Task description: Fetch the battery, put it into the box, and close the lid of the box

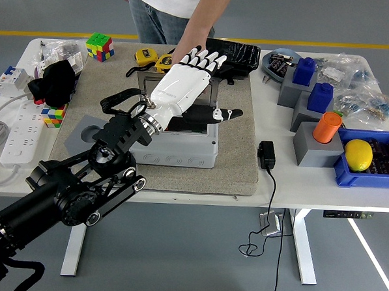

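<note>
A grey plastic box [181,151] sits on the beige mat [239,167] in the middle of the table. Its transparent lid [144,85] stands up at the box's far edge. My left hand [184,86], white with black joints, hovers above the box in front of the lid, fingers [202,57] spread and pointing away, thumb [226,114] stuck out to the right, holding nothing. A person's forearm [199,25] reaches down just behind my fingers; that hand is mostly hidden. No battery is visible. The right arm is out of sight.
A grey block with a round hole [84,134] lies left of the box. A power strip [16,133] and puzzle cubes [100,46] are at the left; tape measures [147,56] and a black bag [233,53] at the back. A black charger [267,154], an orange cylinder [327,126] and a lemon [358,154] are to the right.
</note>
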Controlling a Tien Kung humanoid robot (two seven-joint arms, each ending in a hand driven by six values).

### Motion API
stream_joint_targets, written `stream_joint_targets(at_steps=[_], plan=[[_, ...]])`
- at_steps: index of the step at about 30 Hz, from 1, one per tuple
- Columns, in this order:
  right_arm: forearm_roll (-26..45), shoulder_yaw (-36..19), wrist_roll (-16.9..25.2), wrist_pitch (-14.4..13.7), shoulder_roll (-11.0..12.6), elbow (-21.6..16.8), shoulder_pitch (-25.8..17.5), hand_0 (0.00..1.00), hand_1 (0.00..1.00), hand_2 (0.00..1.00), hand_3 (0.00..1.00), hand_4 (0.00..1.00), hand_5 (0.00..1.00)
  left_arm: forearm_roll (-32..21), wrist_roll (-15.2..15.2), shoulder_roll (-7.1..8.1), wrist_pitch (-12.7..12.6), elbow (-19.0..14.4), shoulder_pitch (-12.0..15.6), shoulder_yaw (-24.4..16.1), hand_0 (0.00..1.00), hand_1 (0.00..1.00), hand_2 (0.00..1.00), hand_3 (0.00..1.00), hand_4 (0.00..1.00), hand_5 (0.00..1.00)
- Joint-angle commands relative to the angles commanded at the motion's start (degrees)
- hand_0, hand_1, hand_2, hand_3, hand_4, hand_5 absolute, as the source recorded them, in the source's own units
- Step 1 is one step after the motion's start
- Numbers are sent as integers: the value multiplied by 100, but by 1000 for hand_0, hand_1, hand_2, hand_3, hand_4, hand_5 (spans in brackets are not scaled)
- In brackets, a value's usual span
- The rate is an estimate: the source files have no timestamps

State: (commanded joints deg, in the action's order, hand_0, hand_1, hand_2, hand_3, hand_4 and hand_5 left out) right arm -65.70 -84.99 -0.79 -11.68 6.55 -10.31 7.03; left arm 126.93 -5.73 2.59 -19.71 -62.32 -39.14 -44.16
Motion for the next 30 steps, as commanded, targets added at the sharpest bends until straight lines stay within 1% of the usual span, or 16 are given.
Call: stream_joint_targets(at_steps=[3, 6, 9, 11, 17, 18, 23, 24, 27, 30], plan=[[-17, -19, -7, 0, -5, 0, -7, 856, 792, 743, 776, 998, 998, -39, -47, 41, 134, 90, -39, -121, 998, 998, 998, 998, 998, 998], [-30, -29, -12, 4, -10, 0, -12, 856, 793, 743, 775, 998, 998, -61, -144, 57, 288, 99, -57, -264, 998, 998, 998, 998, 998, 998], [-12, -21, -6, 2, -13, 0, -9, 856, 793, 743, 775, 998, 998, -94, -351, 76, 632, 32, -72, -445, 998, 998, 998, 998, 998, 998], [-13, -21, -8, -1, -10, 0, -5, 856, 793, 743, 775, 998, 998, -125, -455, 88, 816, -13, -77, -551, 998, 998, 998, 998, 998, 998], [-24, -41, -10, -5, -15, 0, -9, 856, 793, 743, 775, 998, 998, -159, -584, 110, 1052, -117, -60, -771, 998, 998, 998, 994, 998, 998], [-26, -44, -11, -5, -16, 0, -10, 856, 793, 743, 775, 998, 998, -171, -622, 114, 1114, -121, -62, -791, 998, 998, 953, 931, 998, 998], [10, -15, 0, -7, -20, 0, 1, 856, 793, 743, 775, 998, 998, -347, -990, 162, 1739, -116, -78, -908, 998, 998, 953, 931, 998, 998], [5, -22, -2, -7, -22, 0, 0, 856, 793, 743, 775, 998, 998, -393, -1068, 170, 1862, -113, -79, -918, 987, 901, 860, 862, 998, 998], [-3, -35, -6, -8, -21, 0, -6, 856, 793, 743, 775, 998, 998, -525, -1265, 184, 2229, -56, -81, -935, 987, 901, 860, 862, 998, 998], [-7, -41, -11, -9, -17, 0, -10, 857, 793, 743, 775, 998, 998, -573, -1306, 195, 2336, -40, -56, -932, 987, 901, 860, 862, 998, 998]])
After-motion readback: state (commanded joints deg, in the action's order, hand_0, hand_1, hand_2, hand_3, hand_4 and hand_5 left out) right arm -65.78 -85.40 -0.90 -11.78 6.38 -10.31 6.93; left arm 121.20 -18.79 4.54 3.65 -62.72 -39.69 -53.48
